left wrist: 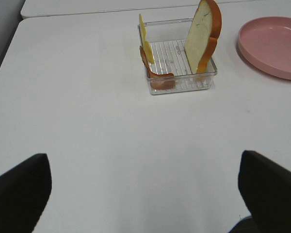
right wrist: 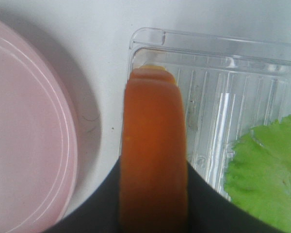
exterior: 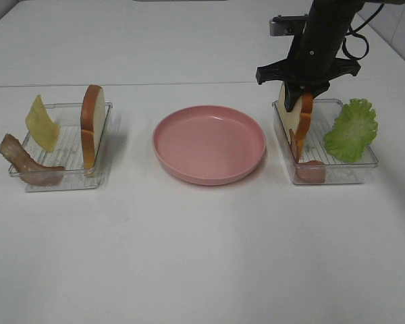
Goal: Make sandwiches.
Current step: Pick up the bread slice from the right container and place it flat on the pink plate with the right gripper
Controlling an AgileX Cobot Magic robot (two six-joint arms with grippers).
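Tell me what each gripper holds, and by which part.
The right gripper is shut on the upright bread slice, pinching its top crust edge. The left gripper is open and holds nothing.

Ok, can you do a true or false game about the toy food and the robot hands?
The pink plate has food on it. False: it is bare.
The right gripper is shut on a bread slice. True.
The cheese is in the left tray. True.
The lettuce lies in the left tray. False: it is in the right tray.
The left gripper holds something. False: it is open, holding nothing.
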